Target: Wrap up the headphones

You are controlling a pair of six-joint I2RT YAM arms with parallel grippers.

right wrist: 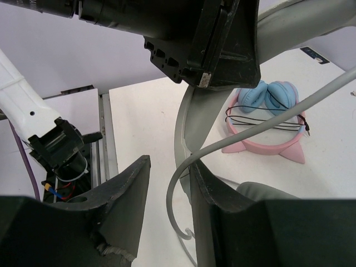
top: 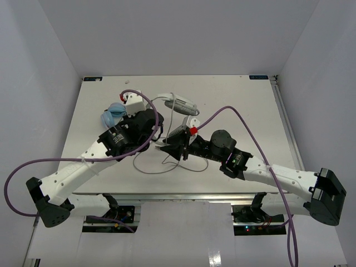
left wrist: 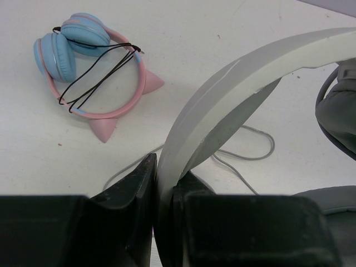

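The white-and-grey headphones [top: 181, 104] are held up over the table's middle. My left gripper [left wrist: 167, 167] is shut on their arched headband [left wrist: 239, 83], which curves up to the right toward a grey ear cup [left wrist: 338, 119]. In the top view the left gripper [top: 161, 129] sits just left of the right gripper [top: 177, 146]. My right gripper [right wrist: 169, 162] is open. The thin grey cable [right wrist: 183, 172] runs between its fingers and rests against the right finger [right wrist: 208, 189], with the headband [right wrist: 194, 119] just behind. More cable lies looped on the table [top: 167, 167].
A blue-and-pink headset with cat ears and a thin dark cord [left wrist: 83, 61] lies on the table at the back left [top: 114, 114]; it also shows in the right wrist view [right wrist: 267, 119]. The table's near edge [right wrist: 103, 122] is well away from the right gripper. Purple arm cables [top: 233, 111] arch overhead.
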